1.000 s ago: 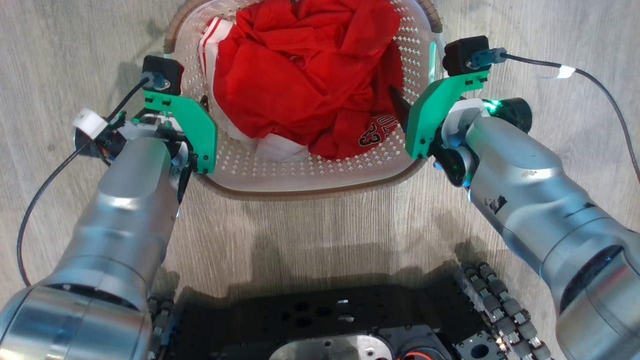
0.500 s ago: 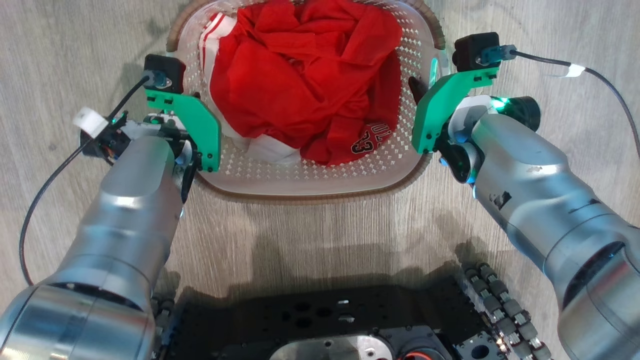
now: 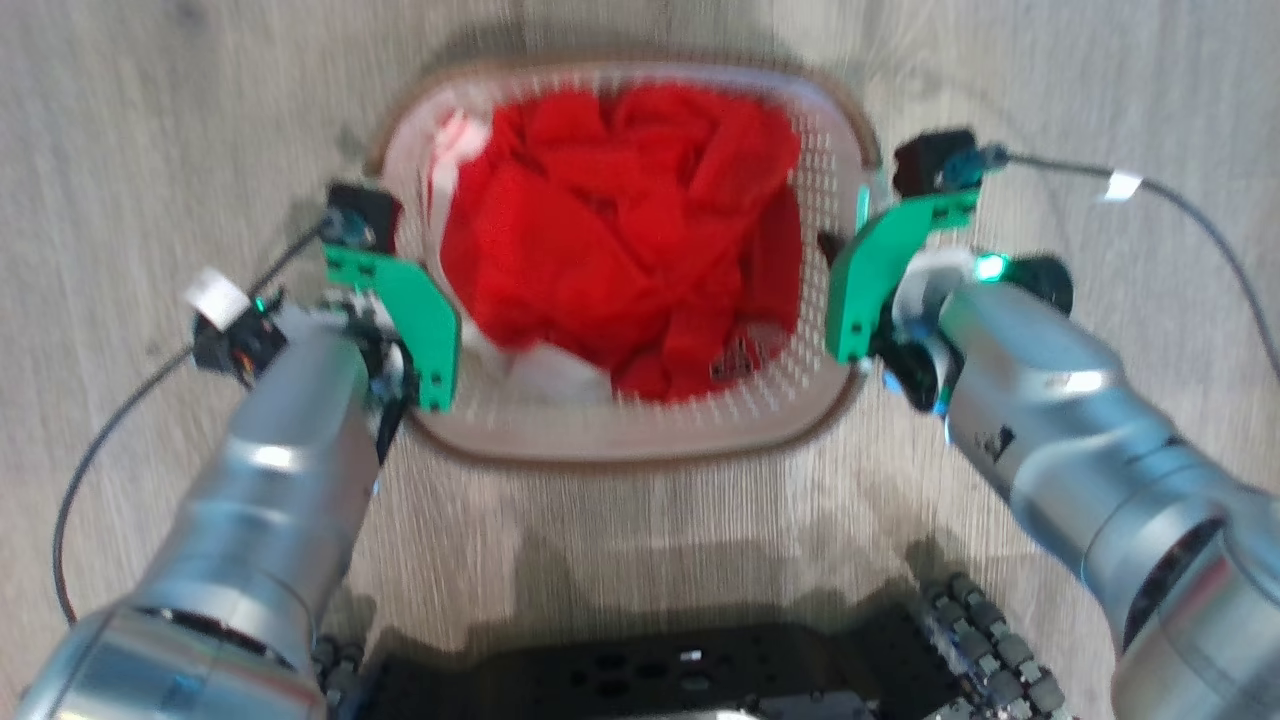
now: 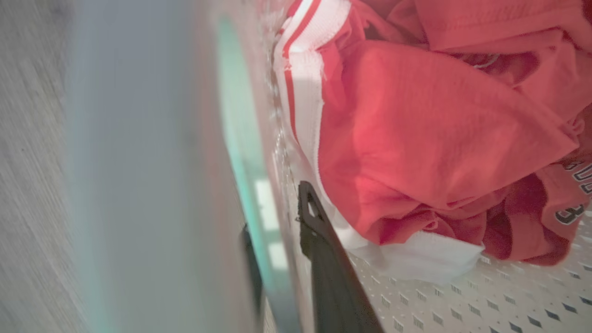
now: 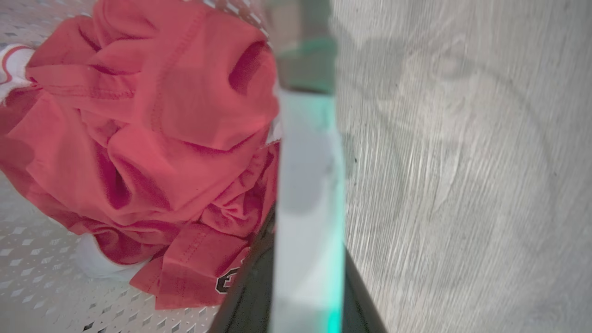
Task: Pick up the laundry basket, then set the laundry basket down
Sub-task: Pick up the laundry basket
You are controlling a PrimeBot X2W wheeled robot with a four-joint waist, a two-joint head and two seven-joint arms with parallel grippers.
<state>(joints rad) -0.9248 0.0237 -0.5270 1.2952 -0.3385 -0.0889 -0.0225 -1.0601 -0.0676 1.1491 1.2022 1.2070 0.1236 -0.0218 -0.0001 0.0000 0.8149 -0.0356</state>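
Observation:
The laundry basket point(image 3: 640, 450), white and perforated with a brown rim, is held just above the pale wood floor ahead of me, full of red and white clothing point(image 3: 630, 230). My left gripper point(image 3: 405, 335) is shut on its left side. In the left wrist view the gripper point(image 4: 275, 208) has one dark finger point(image 4: 323, 268) inside and the other outside the white wall. My right gripper point(image 3: 845, 255) is shut on the right side. The right wrist view shows that gripper point(image 5: 307, 240) straddling the wall, beside the basket's perforated floor point(image 5: 37, 286).
My black base point(image 3: 640, 670) with its roller wheels point(image 3: 1000, 650) lies just below the basket. Thin cables point(image 3: 1180, 210) trail from both wrists over the floor. Open wood floor point(image 3: 150, 120) surrounds the basket.
Both grippers have closed on the basket's side walls, the right finger moving out to the wall. The whole head picture has shifted and blurred, so the camera has moved.

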